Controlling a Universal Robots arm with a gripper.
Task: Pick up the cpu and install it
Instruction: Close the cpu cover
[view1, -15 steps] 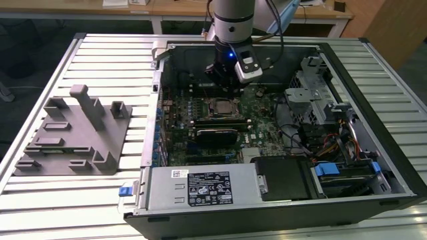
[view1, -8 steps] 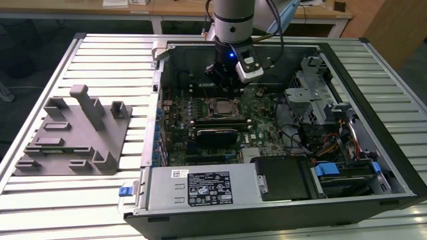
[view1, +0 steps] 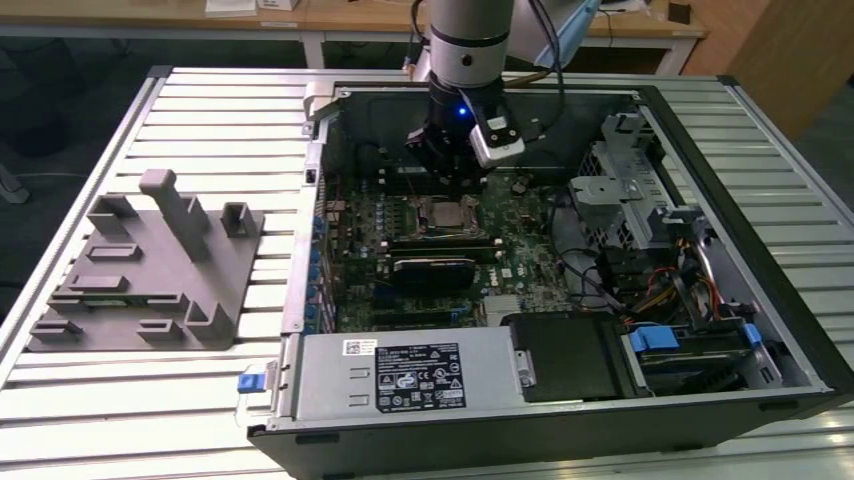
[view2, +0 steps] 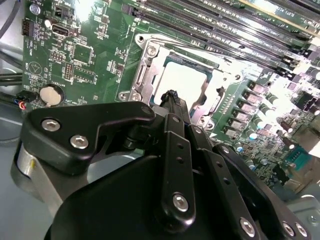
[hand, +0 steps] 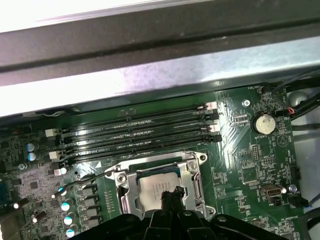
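Observation:
The cpu (view1: 442, 212) lies flat in the metal-framed socket on the green motherboard (view1: 527, 225) inside the open computer case. Its pale silvery top is bright in both wrist views (view2: 186, 80) (hand: 156, 189). My gripper (view1: 461, 182) hangs just above the socket, a little toward the case's back wall. In both wrist views its black fingertips (view2: 172, 96) (hand: 170, 193) are pressed together into one point over the edge of the cpu. The gripper is shut with nothing between the fingers. I cannot tell whether the tips touch the chip.
A grey plastic fixture (view1: 147, 270) with upright posts stands on the slatted table at the exterior view's left. Inside the case are a black block (view1: 430, 268) below the socket, memory slots (hand: 140, 131), a power supply (view1: 400, 375), drive cages and cables (view1: 641, 230).

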